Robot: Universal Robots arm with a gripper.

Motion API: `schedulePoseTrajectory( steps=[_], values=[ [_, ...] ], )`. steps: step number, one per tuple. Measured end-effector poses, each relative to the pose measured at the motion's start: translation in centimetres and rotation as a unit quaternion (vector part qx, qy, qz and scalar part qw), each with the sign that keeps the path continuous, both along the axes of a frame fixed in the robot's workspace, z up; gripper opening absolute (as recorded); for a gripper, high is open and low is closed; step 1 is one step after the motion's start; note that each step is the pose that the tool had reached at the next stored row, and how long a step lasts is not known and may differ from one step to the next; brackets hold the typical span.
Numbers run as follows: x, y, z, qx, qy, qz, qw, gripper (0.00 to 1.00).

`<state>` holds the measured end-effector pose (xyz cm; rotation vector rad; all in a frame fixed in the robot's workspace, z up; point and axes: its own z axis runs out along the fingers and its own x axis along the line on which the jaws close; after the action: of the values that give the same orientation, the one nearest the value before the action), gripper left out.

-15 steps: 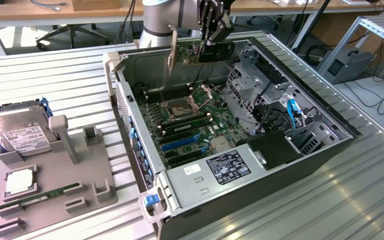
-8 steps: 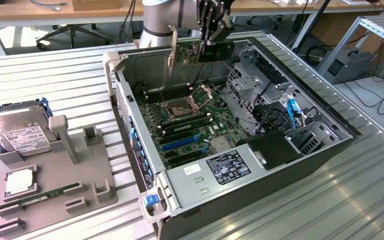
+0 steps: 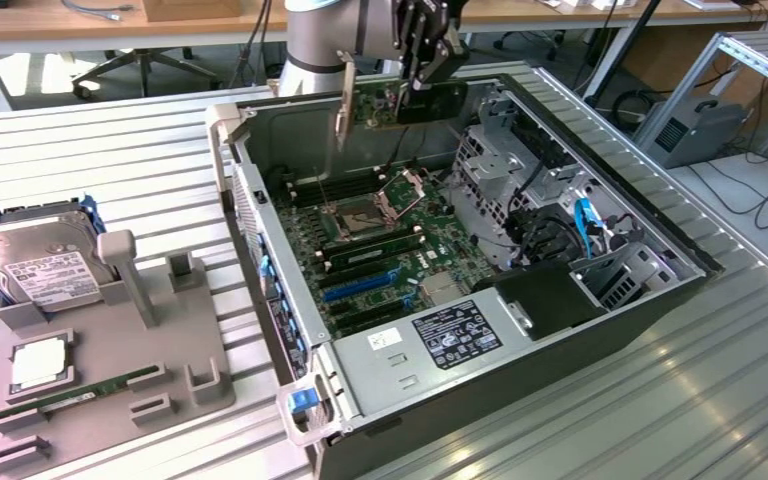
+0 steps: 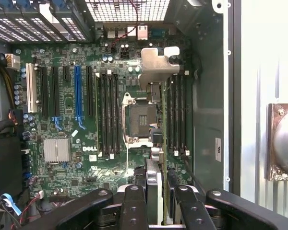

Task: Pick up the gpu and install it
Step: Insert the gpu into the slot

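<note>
I hold the gpu [image 3: 391, 104] in the air above the far end of the open computer case [image 3: 651, 262]; its green board hangs on edge with the silver bracket [image 3: 344, 95] pointing down at the exterior view's left. My gripper [image 3: 424, 62] is shut on the gpu's top edge. In the wrist view the gpu [image 4: 154, 189] runs edge-on between my fingers [image 4: 134, 203], and its bracket [image 4: 158, 64] hovers over the motherboard [image 4: 86, 158] beside the CPU socket [image 4: 140, 117]. The blue expansion slot [image 4: 78, 93] lies off to one side of the card.
At the exterior view's left, a grey fixture tray [image 3: 157, 350] carries a silver hard drive [image 3: 37, 265], a CPU [image 3: 40, 362] and a RAM stick [image 3: 77, 392]. Inside the case are drive cages [image 3: 498, 160] and a black power supply [image 3: 458, 335]. A metal block [image 4: 283, 143] lies outside the case wall.
</note>
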<state>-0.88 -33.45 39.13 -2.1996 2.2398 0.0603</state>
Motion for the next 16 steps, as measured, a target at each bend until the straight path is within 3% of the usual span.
schedulePoseTrajectory(
  steps=[16],
  values=[
    [-0.32, 0.03, 0.0, 0.0, 0.0, 0.0, 1.0, 0.27]
  ],
)
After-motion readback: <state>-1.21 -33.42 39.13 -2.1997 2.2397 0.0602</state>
